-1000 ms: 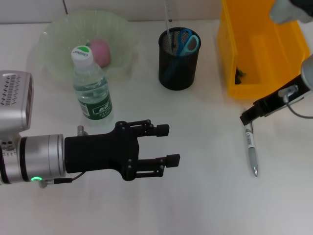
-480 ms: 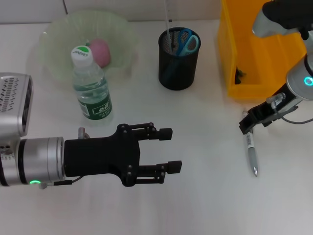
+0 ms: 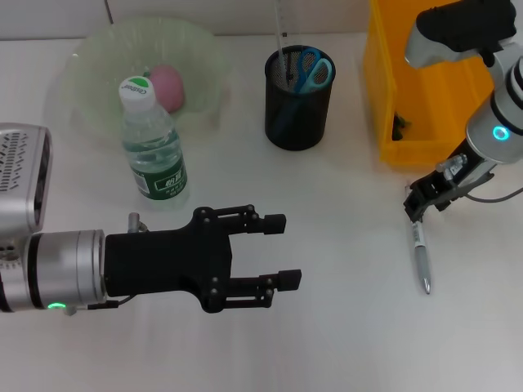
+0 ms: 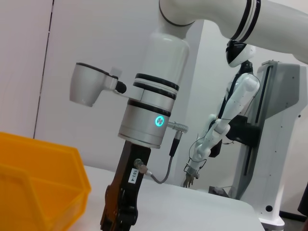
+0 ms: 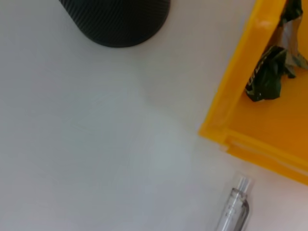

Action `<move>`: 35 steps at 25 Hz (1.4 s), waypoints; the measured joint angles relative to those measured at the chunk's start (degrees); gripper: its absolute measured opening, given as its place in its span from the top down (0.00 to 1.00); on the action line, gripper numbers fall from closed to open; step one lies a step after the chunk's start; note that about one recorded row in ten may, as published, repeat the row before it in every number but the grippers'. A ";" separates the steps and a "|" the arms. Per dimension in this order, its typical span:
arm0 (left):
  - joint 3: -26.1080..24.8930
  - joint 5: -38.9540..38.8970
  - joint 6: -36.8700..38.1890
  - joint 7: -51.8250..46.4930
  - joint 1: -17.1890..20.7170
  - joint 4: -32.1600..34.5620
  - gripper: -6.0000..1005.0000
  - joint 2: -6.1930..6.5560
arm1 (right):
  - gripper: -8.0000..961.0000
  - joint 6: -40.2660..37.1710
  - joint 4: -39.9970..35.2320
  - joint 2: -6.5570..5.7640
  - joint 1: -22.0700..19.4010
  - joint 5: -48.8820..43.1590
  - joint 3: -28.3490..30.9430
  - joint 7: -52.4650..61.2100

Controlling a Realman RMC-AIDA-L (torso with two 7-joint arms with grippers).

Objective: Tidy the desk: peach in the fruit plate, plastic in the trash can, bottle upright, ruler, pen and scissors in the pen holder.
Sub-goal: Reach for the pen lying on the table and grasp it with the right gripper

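Left gripper [image 3: 278, 249] low over the white desk [image 3: 343, 327], fingers wide apart, nothing in them. Bottle [image 3: 153, 147] upright just beyond it, peach [image 3: 167, 86] in the fruit plate [image 3: 90, 57]. Scissors [image 3: 309, 69] in the black pen holder [image 3: 298, 106]. Right gripper [image 3: 417, 204] right above the pen's [image 3: 421, 255] top end; cannot tell how open. Crumpled plastic [image 5: 269, 72] in the yellow trash can [image 5: 240, 96], clear only from the right wrist. From the left wrist, a white wall and another machine behind.
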 joint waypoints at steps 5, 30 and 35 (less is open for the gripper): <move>0.17 0.00 0.13 0.01 -0.27 0.00 0.28 0.04 | 0.55 1.02 2.06 0.09 0.90 -0.03 -0.15 0.37; -0.24 0.17 0.26 2.26 -0.37 0.17 0.28 0.48 | 0.56 3.99 8.45 0.27 4.30 0.66 0.60 0.97; 0.04 0.17 0.05 2.81 -0.40 0.04 0.28 0.47 | 0.56 3.97 8.43 0.27 4.30 0.66 0.68 0.97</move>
